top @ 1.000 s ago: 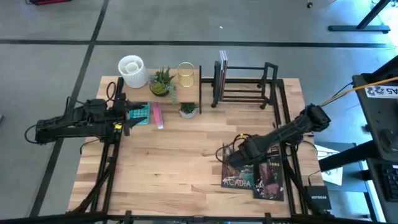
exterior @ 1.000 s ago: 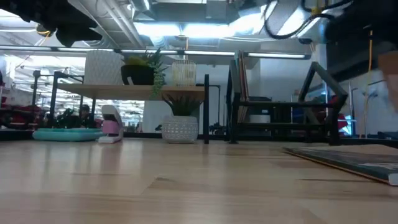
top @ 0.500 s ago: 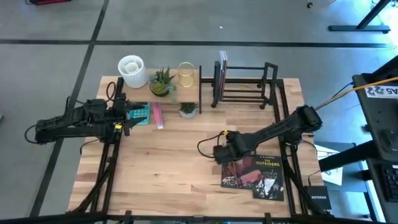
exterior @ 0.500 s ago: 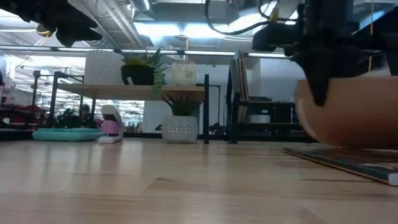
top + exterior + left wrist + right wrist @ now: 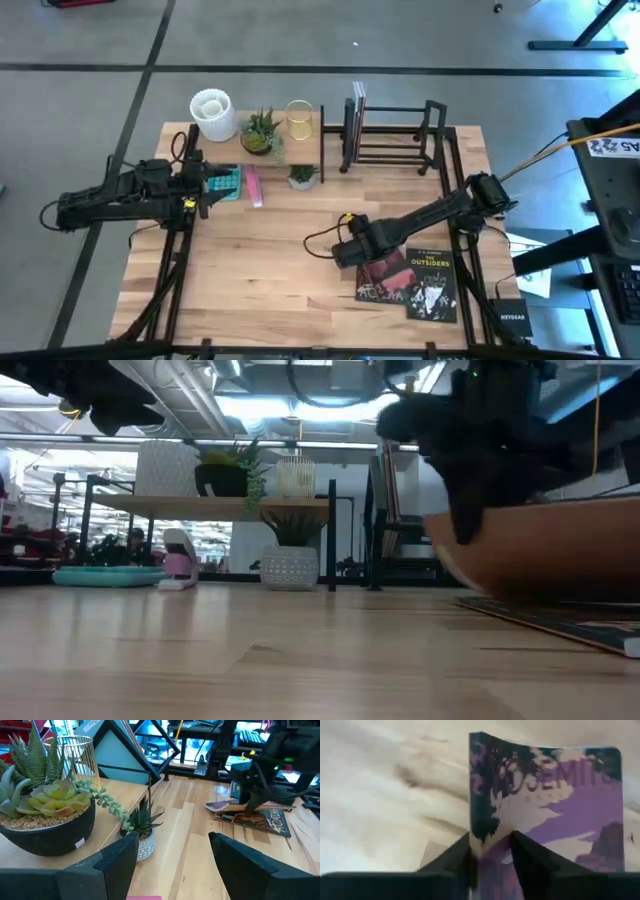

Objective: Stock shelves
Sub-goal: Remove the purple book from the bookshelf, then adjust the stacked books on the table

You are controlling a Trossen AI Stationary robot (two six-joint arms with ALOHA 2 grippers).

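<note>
High view, right gripper (image 5: 347,252): low over the table (image 5: 270,260), just left of the flat books (image 5: 412,283); its load is hidden from above.
High view, left gripper (image 5: 205,186): parked at the table's left edge beside the teal tray (image 5: 226,183).
High view, shelves: wood-board shelf (image 5: 262,135) at back left carries pots; black rack (image 5: 390,135) at back centre holds upright books.
Low view, right gripper (image 5: 470,510): lifts a bowed orange-backed booklet (image 5: 545,550) above the flat books.
Left wrist view, left gripper (image 5: 170,855): jaws spread wide, holding nothing.
Right wrist view, right gripper (image 5: 490,855): jaws nearly closed, pinching the purple booklet's (image 5: 545,805) edge.
</note>
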